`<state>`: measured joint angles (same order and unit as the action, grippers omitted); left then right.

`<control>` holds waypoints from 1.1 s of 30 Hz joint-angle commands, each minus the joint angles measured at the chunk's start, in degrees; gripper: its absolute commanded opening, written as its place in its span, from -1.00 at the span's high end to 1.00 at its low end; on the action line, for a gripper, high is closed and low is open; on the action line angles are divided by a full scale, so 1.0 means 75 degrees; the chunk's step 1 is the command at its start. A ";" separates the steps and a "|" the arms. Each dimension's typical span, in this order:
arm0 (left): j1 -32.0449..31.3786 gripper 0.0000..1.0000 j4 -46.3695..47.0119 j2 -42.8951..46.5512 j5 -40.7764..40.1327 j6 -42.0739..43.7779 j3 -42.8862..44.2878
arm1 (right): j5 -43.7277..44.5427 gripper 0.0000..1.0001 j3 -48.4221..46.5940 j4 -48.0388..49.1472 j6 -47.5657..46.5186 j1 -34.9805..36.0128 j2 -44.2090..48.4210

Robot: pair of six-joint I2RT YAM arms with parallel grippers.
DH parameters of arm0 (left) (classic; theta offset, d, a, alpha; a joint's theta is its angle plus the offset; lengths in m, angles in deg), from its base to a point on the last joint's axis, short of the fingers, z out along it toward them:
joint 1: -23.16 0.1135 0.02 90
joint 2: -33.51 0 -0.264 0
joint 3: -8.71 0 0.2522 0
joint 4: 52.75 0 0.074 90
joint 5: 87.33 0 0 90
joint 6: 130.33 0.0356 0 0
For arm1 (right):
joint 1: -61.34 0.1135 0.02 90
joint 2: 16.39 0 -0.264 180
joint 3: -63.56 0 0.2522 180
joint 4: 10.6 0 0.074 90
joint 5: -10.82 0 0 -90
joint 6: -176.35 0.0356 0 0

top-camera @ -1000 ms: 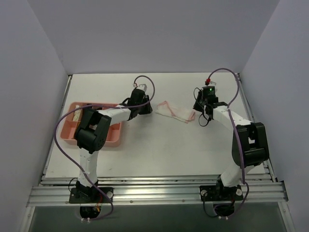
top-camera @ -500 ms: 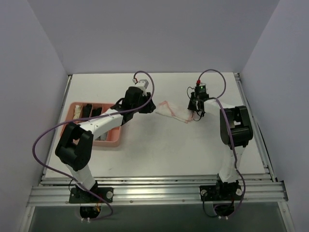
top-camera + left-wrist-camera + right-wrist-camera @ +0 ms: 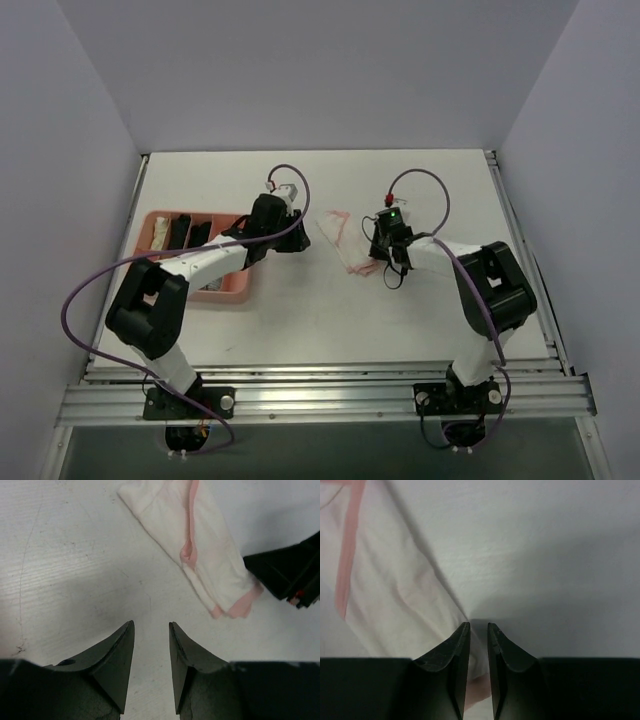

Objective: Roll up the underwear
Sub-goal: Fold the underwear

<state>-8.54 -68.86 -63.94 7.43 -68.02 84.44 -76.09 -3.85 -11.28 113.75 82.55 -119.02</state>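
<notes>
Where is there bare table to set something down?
Bare: the table on the near side of the underwear, and the far strip behind it. Crowded: the middle, with left fingers and right fingers by the underwear, and the tray on the left.

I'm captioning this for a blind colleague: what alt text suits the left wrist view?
The underwear, white with pink trim, lies folded in a narrow strip on the pale table, with the black right claw at its near end. The left claw hangs open and empty short of it.
</notes>
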 commanded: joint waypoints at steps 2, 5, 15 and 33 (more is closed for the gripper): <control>-0.0027 0.14 -0.0144 0.0676 0.0209 -0.0094 -0.0457 | 0.0793 0.64 0.1046 -0.0175 0.1221 0.1411 0.0956; -0.0074 0.12 -0.0050 0.0969 0.0384 -0.0164 -0.1008 | 0.0819 0.64 0.1515 0.0223 0.1666 0.2104 0.1297; -0.0074 -0.01 0.0417 0.0420 0.1077 -0.0235 -0.1128 | 0.1333 0.64 0.1868 -0.0185 0.1621 0.2422 0.2233; -0.0097 -0.08 0.0477 -0.1057 0.1533 0.0035 -0.0236 | 0.1615 0.64 0.2009 -0.0127 0.1304 0.2410 0.2739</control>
<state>-9.04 -67.60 -71.06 16.74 -68.19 80.53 -66.63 11.03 -12.96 123.84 101.02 -97.71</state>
